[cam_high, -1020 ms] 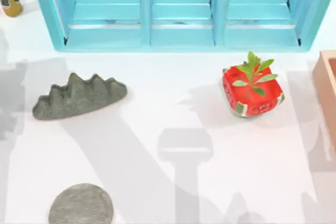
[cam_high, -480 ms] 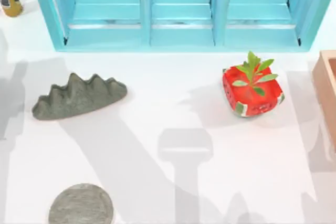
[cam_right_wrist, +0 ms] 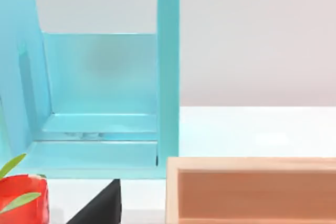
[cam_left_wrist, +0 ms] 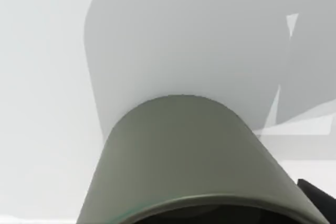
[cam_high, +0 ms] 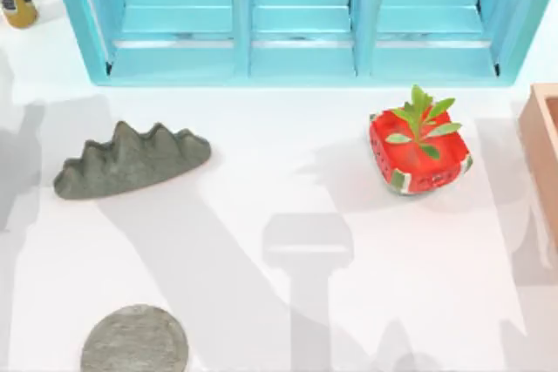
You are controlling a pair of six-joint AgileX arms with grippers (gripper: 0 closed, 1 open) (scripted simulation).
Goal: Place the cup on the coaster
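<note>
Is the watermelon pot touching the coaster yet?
Apart. The top view shows the pot at the table's right and the coaster at lower left, bare table between.

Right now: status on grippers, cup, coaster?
Both grippers out of frame. Coaster bare, top view's lower left. Grey-green cup close under left wrist camera. Mountain-shaped stone sits behind coaster, apart.

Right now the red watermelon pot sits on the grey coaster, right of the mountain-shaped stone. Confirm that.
Not quite. The red watermelon pot sits on the bare white table, not on the grey coaster, which lies apart at the near left edge. It is indeed right of the mountain-shaped stone. The top view shows this.
</note>
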